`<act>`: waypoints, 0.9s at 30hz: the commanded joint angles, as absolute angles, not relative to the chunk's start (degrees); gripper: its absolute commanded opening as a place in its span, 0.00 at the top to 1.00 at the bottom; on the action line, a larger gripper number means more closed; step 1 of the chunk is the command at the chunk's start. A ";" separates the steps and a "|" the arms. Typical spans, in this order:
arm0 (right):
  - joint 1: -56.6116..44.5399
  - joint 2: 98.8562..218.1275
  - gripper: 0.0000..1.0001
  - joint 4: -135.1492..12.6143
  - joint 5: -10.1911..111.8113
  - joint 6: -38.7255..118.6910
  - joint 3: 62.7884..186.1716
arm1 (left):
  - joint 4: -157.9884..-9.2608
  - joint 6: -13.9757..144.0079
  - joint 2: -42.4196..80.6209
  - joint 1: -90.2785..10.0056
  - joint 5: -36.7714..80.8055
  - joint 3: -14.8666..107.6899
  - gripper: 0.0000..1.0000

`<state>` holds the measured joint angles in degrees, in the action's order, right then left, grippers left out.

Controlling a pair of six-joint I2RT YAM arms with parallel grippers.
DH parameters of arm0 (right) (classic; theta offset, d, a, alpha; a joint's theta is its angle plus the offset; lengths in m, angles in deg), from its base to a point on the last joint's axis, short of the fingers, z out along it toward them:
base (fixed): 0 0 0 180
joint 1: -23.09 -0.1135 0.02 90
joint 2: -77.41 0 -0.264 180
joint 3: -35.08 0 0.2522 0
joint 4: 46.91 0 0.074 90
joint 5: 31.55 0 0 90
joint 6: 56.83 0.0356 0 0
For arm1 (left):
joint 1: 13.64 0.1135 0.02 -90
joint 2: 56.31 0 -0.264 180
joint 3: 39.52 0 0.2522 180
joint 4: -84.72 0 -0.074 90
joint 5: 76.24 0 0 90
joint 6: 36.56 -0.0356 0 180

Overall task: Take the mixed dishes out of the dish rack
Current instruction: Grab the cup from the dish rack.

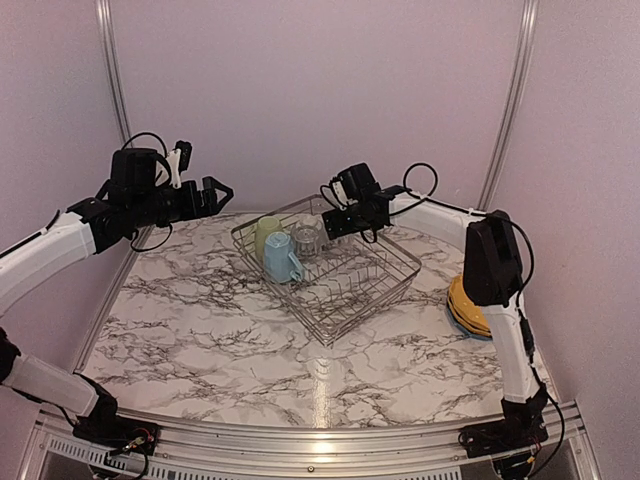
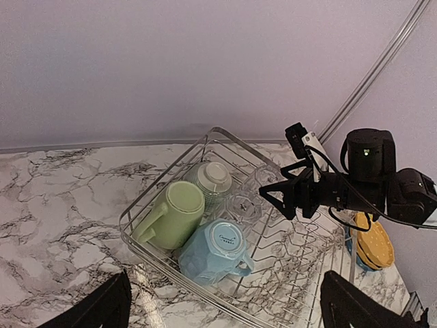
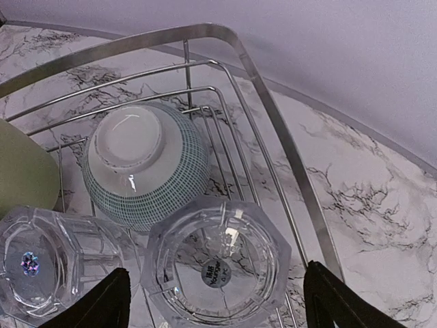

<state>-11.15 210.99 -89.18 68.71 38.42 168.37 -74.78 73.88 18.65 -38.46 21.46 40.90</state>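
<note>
The silver wire dish rack [image 1: 345,285] stands mid-table. In its left corner lie a light blue mug [image 1: 280,258], a pale green cup [image 1: 266,235], a clear glass [image 1: 305,238] and a pale green bowl [image 2: 210,181], all upside down or tipped. My right gripper [image 1: 345,215] is open and hovers just above a clear glass [image 3: 218,263], beside the bowl [image 3: 147,164]. A second glass [image 3: 41,260] stands to its left. My left gripper [image 1: 210,190] is open and empty, high to the left of the rack. Yellow-orange plates [image 1: 465,305] lie stacked on the table at right.
The rack's right half holds only bare wire dividers [image 2: 300,266]. A blue rim shows under the yellow plates [image 2: 374,240], which lie below the right arm's elbow. Lilac walls close the back and both sides. The marble table [image 1: 250,350] extends in front of the rack.
</note>
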 commanded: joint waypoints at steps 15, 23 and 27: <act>-11.62 216.44 0.29 -90.07 70.56 36.30 174.06 | -73.87 74.11 19.07 -38.39 22.64 42.01 0.01; -11.69 214.74 0.51 -89.23 69.68 37.24 174.54 | -73.85 74.05 19.03 -38.36 22.77 42.07 0.01; -11.64 212.08 0.65 -89.22 69.77 38.19 173.67 | -74.07 73.67 18.98 -38.35 22.06 41.74 0.01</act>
